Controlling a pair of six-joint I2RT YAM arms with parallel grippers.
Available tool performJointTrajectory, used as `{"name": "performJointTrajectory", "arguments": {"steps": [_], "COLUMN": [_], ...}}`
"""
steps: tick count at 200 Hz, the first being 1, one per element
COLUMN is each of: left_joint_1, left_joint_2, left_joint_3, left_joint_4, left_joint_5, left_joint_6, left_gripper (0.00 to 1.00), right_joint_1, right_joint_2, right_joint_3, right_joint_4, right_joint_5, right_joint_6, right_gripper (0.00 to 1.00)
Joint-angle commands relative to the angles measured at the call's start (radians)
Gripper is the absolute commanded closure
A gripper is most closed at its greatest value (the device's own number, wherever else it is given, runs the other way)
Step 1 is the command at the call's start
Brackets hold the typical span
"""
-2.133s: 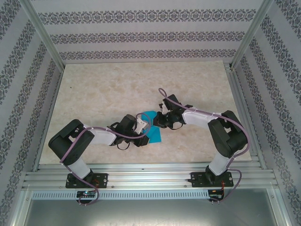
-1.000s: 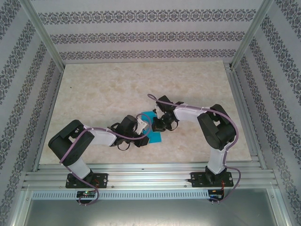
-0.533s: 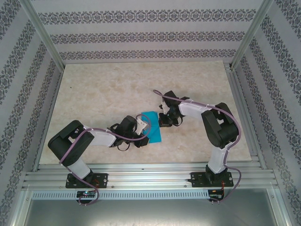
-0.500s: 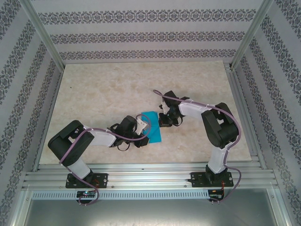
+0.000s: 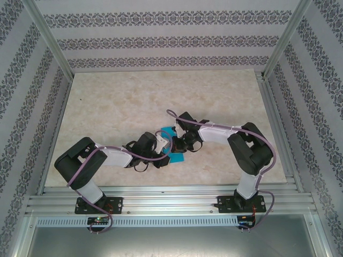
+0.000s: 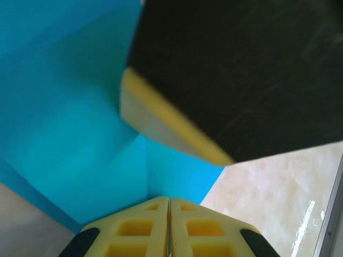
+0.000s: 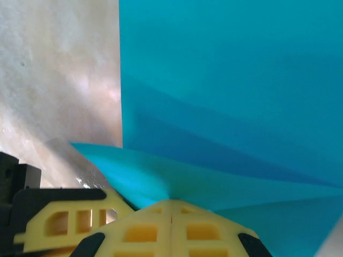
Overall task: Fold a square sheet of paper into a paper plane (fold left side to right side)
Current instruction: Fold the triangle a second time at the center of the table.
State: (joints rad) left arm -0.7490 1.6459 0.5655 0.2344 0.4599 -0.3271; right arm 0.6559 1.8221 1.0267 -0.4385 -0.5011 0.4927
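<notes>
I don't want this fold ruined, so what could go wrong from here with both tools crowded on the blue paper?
First, the shut right tool sits very close in front of the shut left tool, so they may collide. Second, a raised flap of the square sheet of paper meets the right tool's tips; dragging it could crease it crooked or tear it.

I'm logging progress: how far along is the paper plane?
Done: the blue sheet already carries creases and one raised flap. In hand: the left pincer and right pincer, both shut, have their tips at the paper. To do: there is no slim dart shape or wings yet, so several folds likely remain.
</notes>
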Motion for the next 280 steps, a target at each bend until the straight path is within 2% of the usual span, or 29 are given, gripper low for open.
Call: {"name": "performJointTrajectory", "arguments": {"steps": [1, 29, 97, 167, 190, 234, 256, 280], "left_joint_1": [-0.039, -0.041, -0.041, -0.041, -0.042, -0.043, -0.043, -0.043], "left_joint_2": [0.029, 0.031, 0.029, 0.031, 0.027, 0.019, 0.013, 0.006], "left_joint_3": [-0.041, -0.040, -0.052, -0.067, -0.067, -0.061, -0.057, -0.055], "left_joint_4": [-0.133, -0.135, -0.145, -0.136, -0.132, -0.124, -0.127, -0.132], "left_joint_5": [0.007, 0.006, 0.005, 0.006, 0.007, 0.012, 0.010, 0.010], "left_joint_6": [-0.003, -0.003, 0.002, -0.001, -0.003, -0.009, -0.007, -0.005], "left_gripper": [0.89, 0.89, 0.89, 0.89, 0.89, 0.89, 0.89, 0.89], "right_joint_1": [0.016, 0.015, -0.024, -0.167, -0.197, -0.194, -0.161, -0.098], "right_joint_2": [0.030, 0.065, 0.092, 0.113, 0.101, -0.061, -0.119, -0.110], "right_joint_3": [0.003, 0.021, 0.099, 0.131, 0.145, 0.085, 0.012, -0.047], "right_joint_4": [0.065, 0.043, -0.170, -0.171, -0.170, -0.140, -0.066, 0.044], "right_joint_5": [-0.037, -0.021, 0.227, 0.249, 0.237, 0.138, 0.054, -0.025], "right_joint_6": [0.030, 0.008, -0.173, -0.244, -0.243, -0.188, -0.115, -0.026], "right_gripper": [0.95, 0.95, 0.95, 0.95, 0.95, 0.94, 0.93, 0.93]}}
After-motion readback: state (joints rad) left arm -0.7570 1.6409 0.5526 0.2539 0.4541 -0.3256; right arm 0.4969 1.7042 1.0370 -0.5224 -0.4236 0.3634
